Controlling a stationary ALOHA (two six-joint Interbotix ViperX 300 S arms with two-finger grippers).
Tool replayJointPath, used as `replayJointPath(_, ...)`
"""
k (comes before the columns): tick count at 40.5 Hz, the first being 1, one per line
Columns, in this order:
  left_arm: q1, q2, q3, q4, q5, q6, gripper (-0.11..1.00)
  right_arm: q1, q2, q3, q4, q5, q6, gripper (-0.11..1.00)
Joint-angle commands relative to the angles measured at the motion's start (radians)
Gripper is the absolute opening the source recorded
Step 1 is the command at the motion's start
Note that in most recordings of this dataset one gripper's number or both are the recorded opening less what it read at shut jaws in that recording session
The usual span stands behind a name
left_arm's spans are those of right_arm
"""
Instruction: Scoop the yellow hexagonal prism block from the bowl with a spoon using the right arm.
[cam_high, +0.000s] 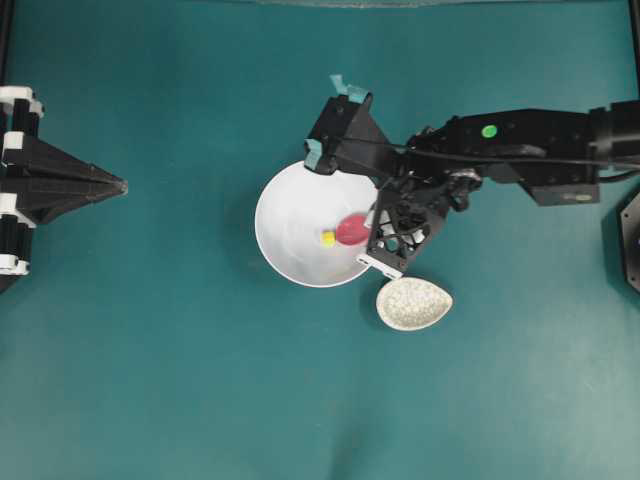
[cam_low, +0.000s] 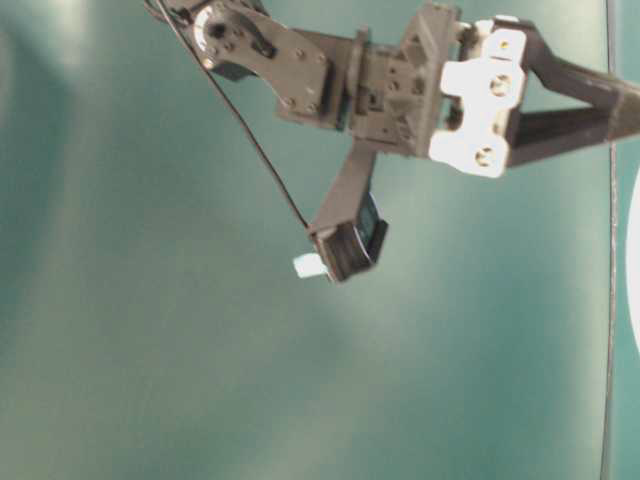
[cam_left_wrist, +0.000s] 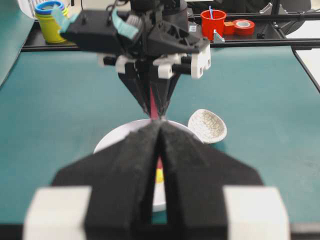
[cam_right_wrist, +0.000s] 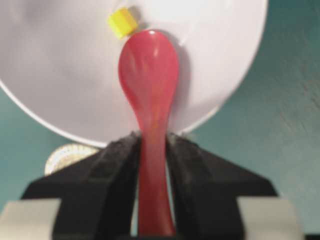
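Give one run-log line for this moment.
right gripper: shut on spoon | scoop in bowl, beside yellow block | left gripper: shut, idle

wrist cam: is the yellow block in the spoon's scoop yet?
No. The yellow block lies on the bowl floor just beyond the spoon tip; the scoop is empty.

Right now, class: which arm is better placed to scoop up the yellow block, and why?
The right. Its right gripper is clamped on the spoon, whose scoop sits inside the bowl beside the yellow block. The left gripper is shut, empty and away from the bowl.
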Motion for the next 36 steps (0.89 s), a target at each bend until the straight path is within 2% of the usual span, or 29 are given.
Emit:
replayJointPath(1,0.002,0.008,-0.026,0.002,-0.011,0.000,-0.01,0.000,0.000,-0.031,0.000,-0.025,-0.002,0.23)
replayJointPath(18,0.002,0.005,-0.026,0.002,-0.012,-0.003,-0.01,0.000,0.035,-0.038,-0.008,-0.118,-0.011,0.23)
replayJointPath(36,0.002,0.005,-0.026,0.002,-0.012,-0.006,-0.01,0.002,0.038,-0.037,-0.052,-0.255,-0.021,0.23)
